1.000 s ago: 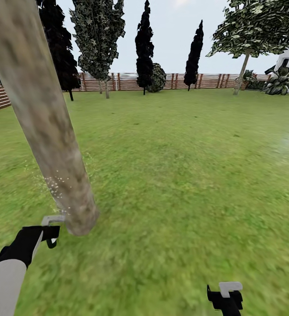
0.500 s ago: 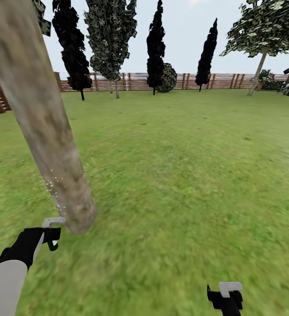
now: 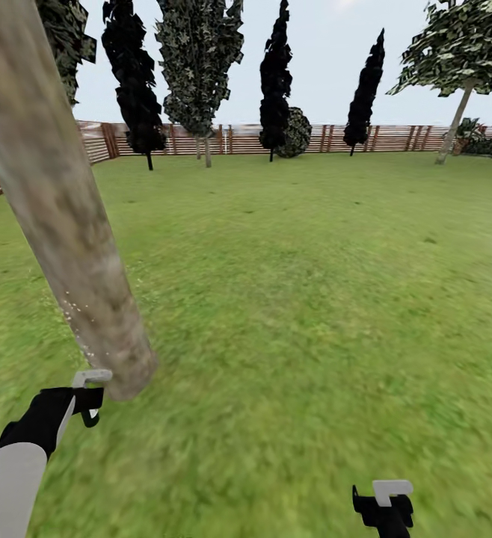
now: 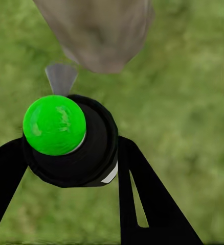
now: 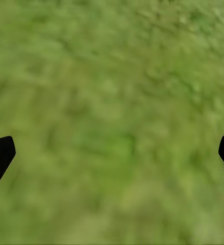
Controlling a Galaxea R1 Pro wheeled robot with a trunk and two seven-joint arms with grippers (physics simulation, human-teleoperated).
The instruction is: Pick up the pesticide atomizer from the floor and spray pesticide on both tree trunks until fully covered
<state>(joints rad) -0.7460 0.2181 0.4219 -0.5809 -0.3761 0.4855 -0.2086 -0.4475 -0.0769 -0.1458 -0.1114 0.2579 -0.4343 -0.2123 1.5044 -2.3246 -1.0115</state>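
Note:
My left gripper [image 3: 89,397] is low at the left of the head view, right beside the base of the leaning, mottled grey-brown tree trunk [image 3: 66,224]. In the left wrist view it [image 4: 71,171] is shut on the pesticide atomizer [image 4: 66,138], a black body with a bright green top. The atomizer's grey nozzle [image 4: 61,77] points at the trunk's foot [image 4: 96,30]. White spray specks [image 3: 74,314] dot the trunk's lower part. The second tree [image 3: 466,45] stands far off at the right on a pale trunk [image 3: 455,123]. My right gripper [image 3: 384,508] hangs open over the grass [image 5: 112,122], holding nothing.
A green lawn [image 3: 313,284] stretches ahead to a reddish-brown slat fence [image 3: 395,138]. Narrow dark conifers [image 3: 276,75] and a round bush [image 3: 297,133] stand along the fence. The lawn to the right of the leaning trunk is open.
The camera has swung left: the fence and far trees sit further right. The leaning trunk's foot has shifted slightly left. Fewer spray specks show around it. Both grippers keep their places.

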